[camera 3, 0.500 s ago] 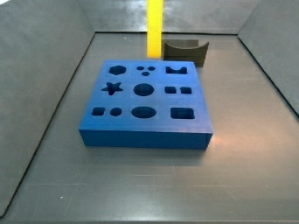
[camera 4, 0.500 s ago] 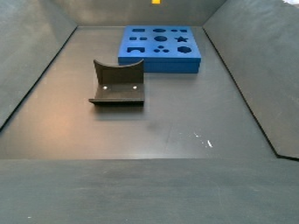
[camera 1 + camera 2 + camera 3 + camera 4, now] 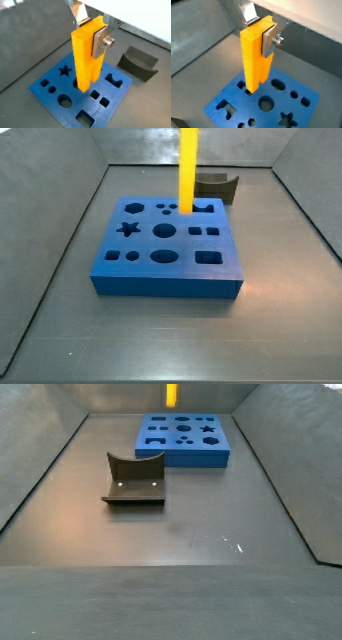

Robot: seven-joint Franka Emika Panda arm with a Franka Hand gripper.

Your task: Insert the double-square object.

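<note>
The double-square object point(image 3: 87, 60) is a tall bright-yellow peg that hangs upright. My gripper point(image 3: 90, 30) is shut on its top end, with one silver finger point(image 3: 101, 42) flat on its side; both wrist views show this point(image 3: 258, 29). The peg's lower end is over the blue block point(image 3: 167, 268), near the block's far right holes point(image 3: 190, 198). A pair of small square holes point(image 3: 201, 230) lies just nearer on the block. Only the peg's lower part point(image 3: 171, 394) shows in a side view. The gripper itself is above the edge of both side views.
A dark fixture point(image 3: 214, 186) with a curved top edge stands on the floor just beyond the blue block, and shows again point(image 3: 134, 479). The blue block point(image 3: 185, 439) has several differently shaped holes. Grey walls enclose the floor.
The yellow peg has moved down and a little to the right in a side view, from beyond the block's far edge to over its far right holes.
</note>
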